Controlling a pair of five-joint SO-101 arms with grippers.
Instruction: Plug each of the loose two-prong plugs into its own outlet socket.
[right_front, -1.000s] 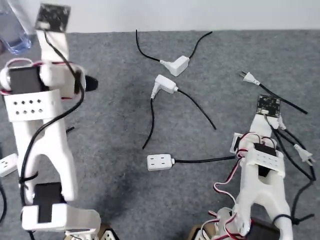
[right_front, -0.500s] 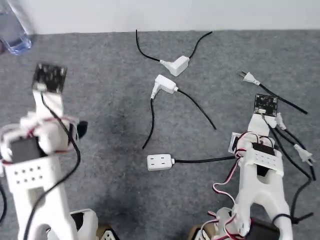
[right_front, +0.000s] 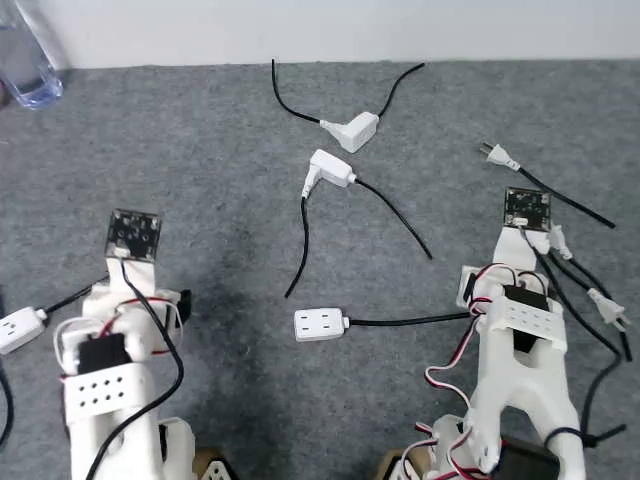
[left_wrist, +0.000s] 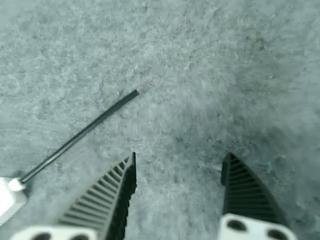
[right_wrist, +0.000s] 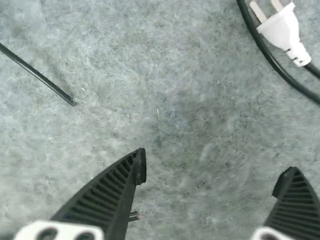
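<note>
Here the table is covered in grey, felt-like carpet (right_front: 200, 180) that runs to a white wall (right_front: 300, 30) on the far side. A clear bottle (right_front: 25, 60) stands in the far left corner.

The left gripper (left_wrist: 181, 159) hangs just above the carpet at near left, its jaws well apart and holding nothing. A thin black cord (left_wrist: 80, 135) lies beyond it and leads to a white socket block (right_front: 20, 330) at the left edge. The right gripper (right_wrist: 217, 161) hovers over bare carpet on the right, its jaws spread wide and likewise empty. Just beyond it lies a white two-prong plug (right_wrist: 282, 25) on a black lead.

A second plug (right_front: 497, 154) lies at far right, and a third plug (right_front: 605, 303) lies right of the right arm (right_front: 520, 330). An outlet block with two pairs of slots rests near the centre between the arms, with nothing plugged into it. Far of it lie an angled white connector (right_front: 352, 130) and a second angled connector (right_front: 330, 170), each with two black cords.
</note>
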